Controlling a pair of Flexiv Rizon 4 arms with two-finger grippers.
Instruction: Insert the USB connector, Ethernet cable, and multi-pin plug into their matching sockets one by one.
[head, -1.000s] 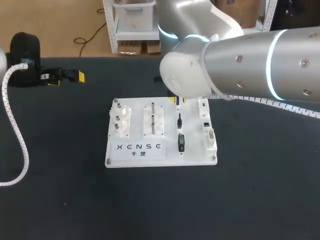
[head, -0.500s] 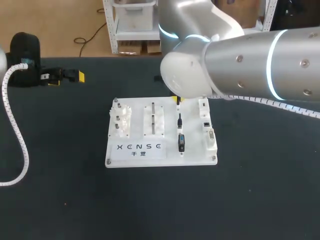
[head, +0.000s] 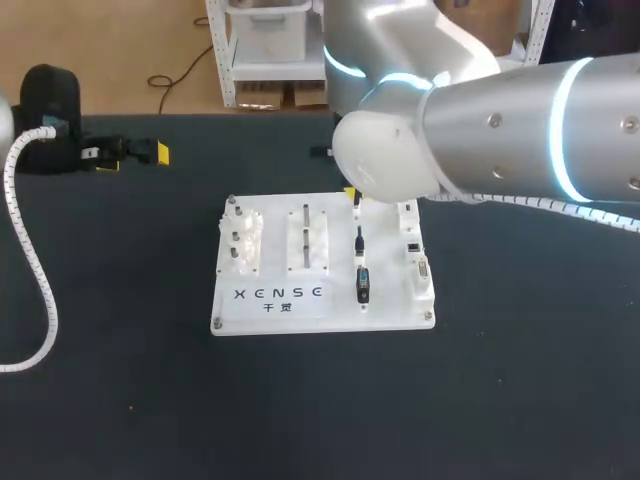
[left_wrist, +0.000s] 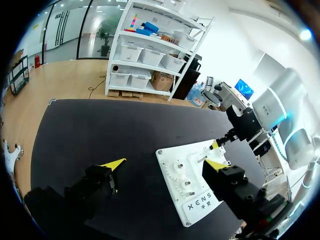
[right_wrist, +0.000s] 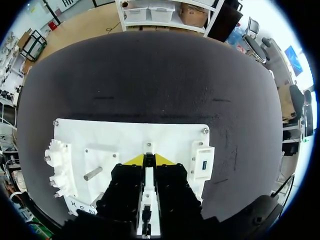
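Step looked like USB plug (head: 356, 201): right claw (right_wrist: 149, 161) pinched tight on it at board (right_wrist: 130, 135) far end; next prob. needed lift, then lining up w/ socket (right_wrist: 203, 165); left claw (left_wrist: 165, 164) gaped wide, empty.

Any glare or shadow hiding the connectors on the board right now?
Head view: even light, no glare on the white board; the right arm blocks part of its far edge, and the two black connectors on its near half show plainly. Right wrist view: one of those connectors shows between the right gripper's fingers. Left wrist view: the board is unshadowed beyond the open left gripper.
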